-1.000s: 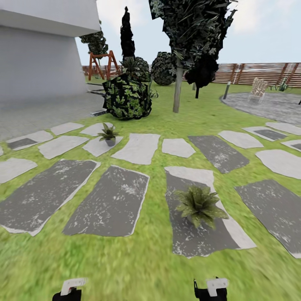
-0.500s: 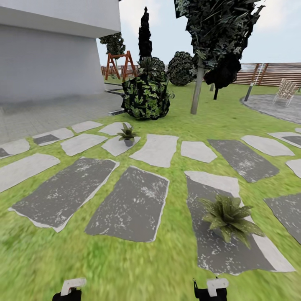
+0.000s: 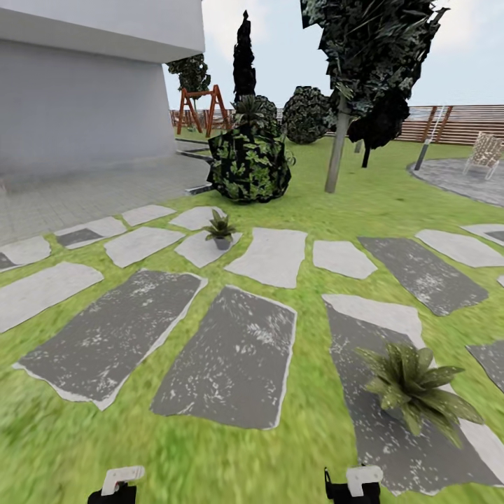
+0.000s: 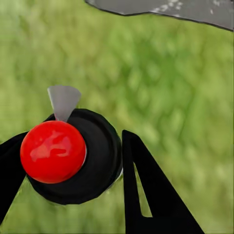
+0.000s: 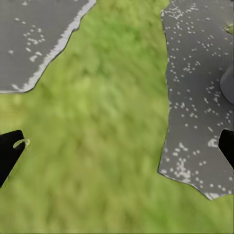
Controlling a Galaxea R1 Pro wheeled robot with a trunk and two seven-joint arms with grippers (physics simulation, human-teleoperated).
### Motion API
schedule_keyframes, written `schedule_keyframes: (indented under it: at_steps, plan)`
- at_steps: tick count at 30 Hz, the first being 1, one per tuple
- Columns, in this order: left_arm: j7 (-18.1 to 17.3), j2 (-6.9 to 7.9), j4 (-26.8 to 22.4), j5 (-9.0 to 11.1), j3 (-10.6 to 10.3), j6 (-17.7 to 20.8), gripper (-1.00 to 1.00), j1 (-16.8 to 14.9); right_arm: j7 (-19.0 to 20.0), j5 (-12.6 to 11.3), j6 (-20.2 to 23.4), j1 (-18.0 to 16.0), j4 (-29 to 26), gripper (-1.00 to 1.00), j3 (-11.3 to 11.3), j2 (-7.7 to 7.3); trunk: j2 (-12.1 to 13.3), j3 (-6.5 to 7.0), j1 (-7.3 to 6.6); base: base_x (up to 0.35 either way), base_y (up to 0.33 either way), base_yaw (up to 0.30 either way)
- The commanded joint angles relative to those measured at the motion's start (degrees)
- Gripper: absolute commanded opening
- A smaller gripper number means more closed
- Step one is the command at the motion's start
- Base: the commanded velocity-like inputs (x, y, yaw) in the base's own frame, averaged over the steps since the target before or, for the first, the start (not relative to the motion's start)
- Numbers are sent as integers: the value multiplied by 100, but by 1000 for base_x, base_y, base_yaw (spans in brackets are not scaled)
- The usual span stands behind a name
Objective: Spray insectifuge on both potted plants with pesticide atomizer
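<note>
**Camera slides again, both pots in sight**

Whole head view has shifted since half a second ago, so that's the camera moving, not the garden: the nearer potted plant now sits lower and further right in the picture, and the far potted plant a touch lower too.

Nearer one stands on a dark grey stepping stone ahead of the robot's right side. Far one sits on a pale stone, just in front of the big dark leafy shrub. Lawn runs between all the stones, brown slat fence at the back, grey house wall on the left.

Left gripper has its black fingers clenched either side of the pesticide atomizer: black round body, shiny red cap, small grey nozzle, seen from above over grass.

Right gripper has its jaws spread wide with nothing between them, just grass and stone edges below.
</note>
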Motion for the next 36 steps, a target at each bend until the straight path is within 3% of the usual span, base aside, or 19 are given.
schedule_keyframes:
  at_steps: [1, 8, 36]
  plan:
    - [-23, 2, 6, 59, -37, -17, -100, -4, -45, 61, -9, -3, 4, 100, -22, 0, -2, -5, 2, 273, 205, 0]
    - [-23, 2, 6, 52, -37, -17, -100, -4, -49, 61, -9, -3, 4, 100, -24, 3, -2, -5, 2, 277, 168, 30]
    - [-23, 2, 6, 55, -37, -17, -100, -4, -54, 61, -9, -3, 4, 100, -24, 3, -2, -5, 2, 313, 83, 235]
